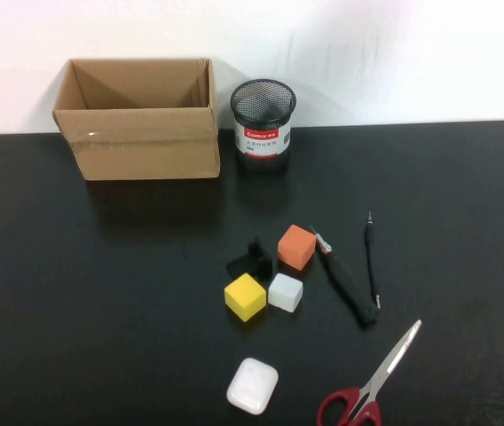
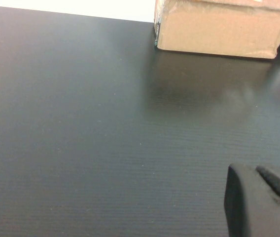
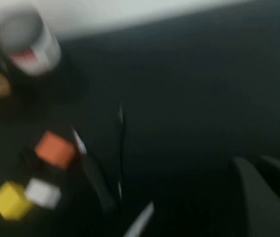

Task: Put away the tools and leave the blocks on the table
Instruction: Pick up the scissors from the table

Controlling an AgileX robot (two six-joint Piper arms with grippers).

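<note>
Three tools lie right of the blocks on the table: thick tool, screwdriver, scissors, long axes running near-to-far; right gripper nearer, left gripper well away from the cardboard box; finger states cannot be told.

Matte black worktop. Orange cube, yellow cube, white cube. Red-handled silver scissors. Brown cardboard box. Black mesh cup, label seemingly red-and-white. Both dark grippers, left gripper and right gripper.
</note>
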